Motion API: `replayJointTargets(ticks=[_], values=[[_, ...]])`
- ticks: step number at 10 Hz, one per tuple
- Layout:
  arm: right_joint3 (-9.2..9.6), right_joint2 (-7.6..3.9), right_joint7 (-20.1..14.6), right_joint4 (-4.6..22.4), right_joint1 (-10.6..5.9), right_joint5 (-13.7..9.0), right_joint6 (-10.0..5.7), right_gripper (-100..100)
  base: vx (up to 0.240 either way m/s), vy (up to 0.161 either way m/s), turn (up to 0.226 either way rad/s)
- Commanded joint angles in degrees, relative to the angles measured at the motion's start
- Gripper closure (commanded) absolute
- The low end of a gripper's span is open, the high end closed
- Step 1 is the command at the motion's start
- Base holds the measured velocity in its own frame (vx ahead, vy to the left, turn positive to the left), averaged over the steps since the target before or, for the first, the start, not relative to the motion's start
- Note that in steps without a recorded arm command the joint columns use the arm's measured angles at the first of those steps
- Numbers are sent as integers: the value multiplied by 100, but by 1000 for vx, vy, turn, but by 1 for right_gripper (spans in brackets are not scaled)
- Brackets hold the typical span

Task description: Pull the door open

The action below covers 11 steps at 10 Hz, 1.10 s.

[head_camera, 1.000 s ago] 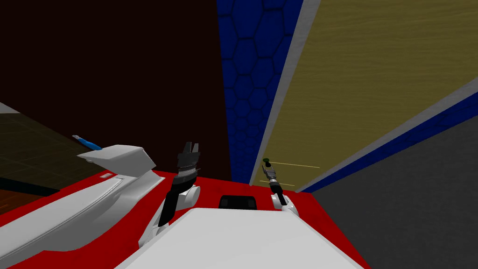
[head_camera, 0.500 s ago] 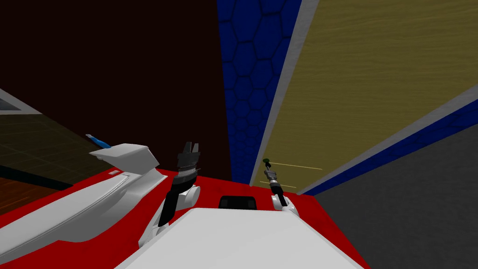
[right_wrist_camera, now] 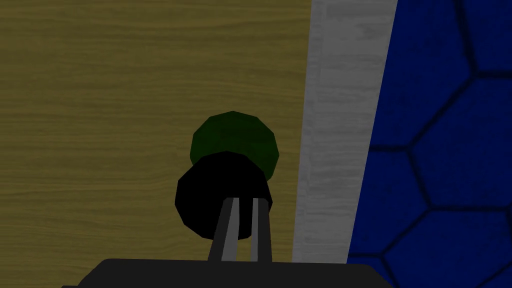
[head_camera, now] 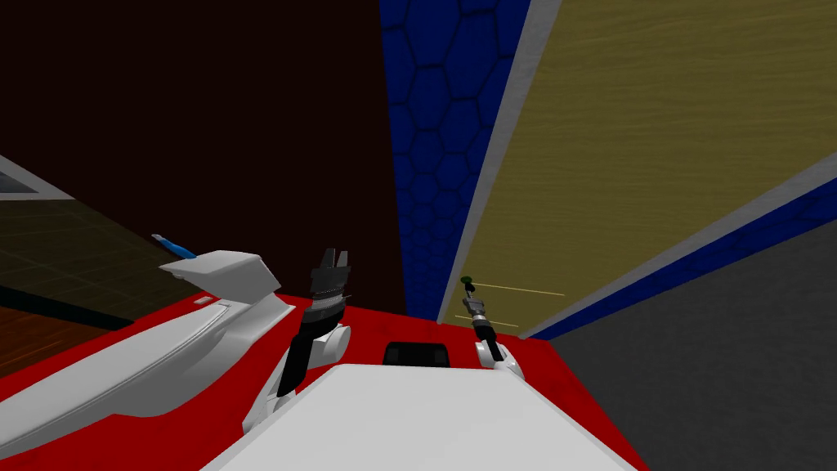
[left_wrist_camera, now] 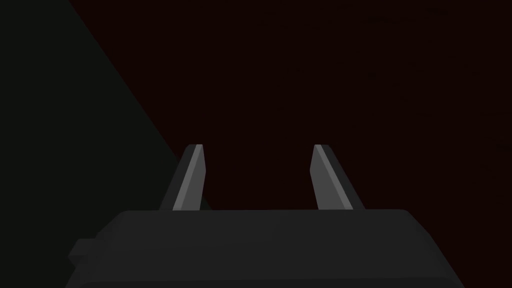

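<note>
The door (head_camera: 637,147) is olive-brown wood grain in a light grey frame (head_camera: 490,180), close in front of me on the right. Its knob (head_camera: 467,282) is a black ball (right_wrist_camera: 220,190) on a dark green round plate (right_wrist_camera: 235,135), near the frame edge (right_wrist_camera: 340,125). My right gripper (head_camera: 472,296) reaches up to the knob. Its fingers (right_wrist_camera: 243,200) stand shut with a thin slit between them, their tips over the ball's front, not around its sides. My left gripper (head_camera: 333,260) is raised before a dark maroon wall, open and empty (left_wrist_camera: 259,147).
A blue hexagon-patterned wall (head_camera: 433,163) lies left of the door frame, and a dark maroon wall (head_camera: 204,106) beyond that. White furniture (head_camera: 163,327) with a small blue item (head_camera: 173,245) sits on the left on a red floor (head_camera: 376,323). A grey surface (head_camera: 719,352) is on the right.
My head view has shifted a little, so the white furniture and blue item sit further right. Both arms hold the same places in the picture.
</note>
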Motion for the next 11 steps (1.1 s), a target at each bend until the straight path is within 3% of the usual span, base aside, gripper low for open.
replayJointTargets(ticks=[1,7,11], values=[[12,-21,-19,-16,-5,8,1,-100,-173,40,-24],[57,-113,-87,-82,-21,41,-6,-100,-187,12,-28],[-123,-199,-58,-4,18,-73,-92,-100,143,-17,107]])
